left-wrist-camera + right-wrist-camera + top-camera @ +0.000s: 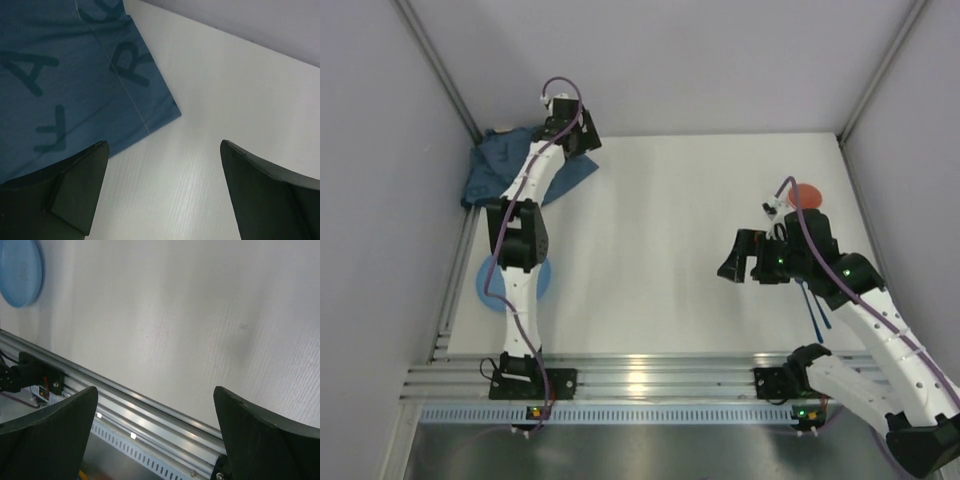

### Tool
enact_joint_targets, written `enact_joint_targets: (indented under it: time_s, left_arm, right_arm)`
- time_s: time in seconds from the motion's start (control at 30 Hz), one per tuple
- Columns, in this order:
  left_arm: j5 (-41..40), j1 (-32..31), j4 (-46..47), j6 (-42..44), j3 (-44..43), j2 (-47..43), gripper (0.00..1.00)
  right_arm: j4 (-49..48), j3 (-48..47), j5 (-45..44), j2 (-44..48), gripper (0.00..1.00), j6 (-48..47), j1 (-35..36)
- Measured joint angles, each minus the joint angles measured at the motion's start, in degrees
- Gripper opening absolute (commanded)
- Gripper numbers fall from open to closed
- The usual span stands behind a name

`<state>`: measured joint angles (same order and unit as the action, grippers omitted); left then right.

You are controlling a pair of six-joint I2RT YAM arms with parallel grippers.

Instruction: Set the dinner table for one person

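place setting, barely begun: on white bench (660, 230), lettered blue cloth mat (490, 165) bunched at far left corner, left end effector (162, 144) released at its edge; blue plate (544, 282) by left edge; red round vessel (808, 195), two blue utensils (817, 315) by right edge; right end effector (155, 388) released; all unarranged.

One mat (488, 163), one plate (483, 284), one cup (808, 196)
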<state>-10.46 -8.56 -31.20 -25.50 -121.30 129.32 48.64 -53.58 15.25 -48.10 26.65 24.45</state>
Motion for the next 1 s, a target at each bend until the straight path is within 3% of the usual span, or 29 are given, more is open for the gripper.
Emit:
enact_joint_targets:
  time_s: [0.13,0.5,0.6,0.63,0.67,0.73,0.77,0.83,1.0]
  left_arm:
    - [-2.27,-0.35,-1.70,0.81,-11.02,11.98,0.98]
    - [-6.75,-0.26,-3.10,2.62,-14.80,20.63,0.96]
    - [-7.56,-0.11,-3.23,2.23,-15.13,20.98,0.78]
    - [-7.52,0.07,-3.39,1.92,-15.17,20.98,0.67]
    - [-7.41,0.44,-3.52,1.36,-15.17,20.98,0.43]
    - [-6.08,1.68,-3.67,-0.02,-15.23,20.98,0.24]
    - [-4.94,2.54,-3.74,-0.44,-15.32,20.98,0.08]
    - [-2.32,4.09,-3.61,-1.44,-15.43,20.98,0.00]
    - [3.61,5.81,-3.08,-0.74,-15.41,20.92,0.00]
  right_arm:
    - [0.26,-1.62,-3.43,-4.22,1.00,0.37,-0.31]
    - [-0.72,-5.31,-7.72,-16.61,1.00,2.54,-0.59]
    - [-1.66,-7.30,-7.56,-20.15,1.00,2.47,-0.61]
    - [-1.95,-7.74,-7.43,-21.38,1.00,2.45,-0.61]
    - [-2.12,-8.20,-7.26,-22.60,1.00,2.40,-0.61]
    - [-2.43,-8.63,-6.88,-24.24,1.00,2.23,-0.61]
    - [-2.43,-8.79,-6.62,-24.94,1.00,1.99,-0.61]
    - [-2.45,-8.79,-6.16,-25.77,1.00,1.55,-0.61]
    - [-2.45,-8.79,-5.31,-25.90,0.99,0.31,-0.61]
